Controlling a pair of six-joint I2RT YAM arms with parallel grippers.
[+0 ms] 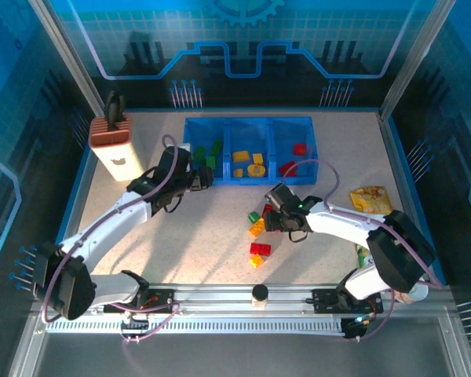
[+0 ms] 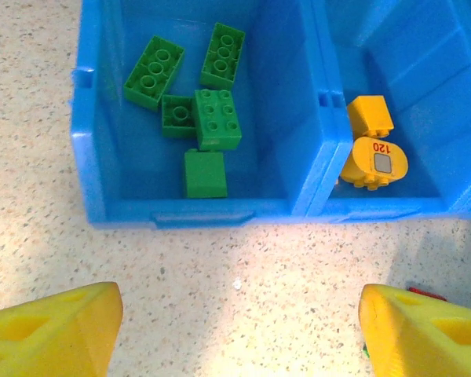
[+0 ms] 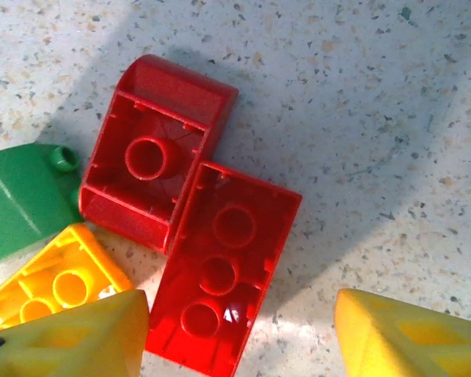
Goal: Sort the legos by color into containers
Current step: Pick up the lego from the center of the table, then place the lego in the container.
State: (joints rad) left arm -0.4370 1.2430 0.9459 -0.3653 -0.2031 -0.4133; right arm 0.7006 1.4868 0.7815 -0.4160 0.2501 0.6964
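Left tool [image 2: 239,314] wide open, empty, just before tray [image 2: 204,210] at far edge of tabletop [image 1: 196,236] — green legos [image 2: 216,118] in left compt. Right tool [image 3: 239,334] open, gripping nothing, over two red legos [image 3: 220,275] mid-tabletop.

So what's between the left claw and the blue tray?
Bare speckled tabletop, seen in the left wrist view, separates the left gripper from the blue tray.

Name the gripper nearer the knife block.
Left. The left gripper hovers by the near wall of the blue tray, just right of the knife block; the right gripper is farther right, over loose bricks.
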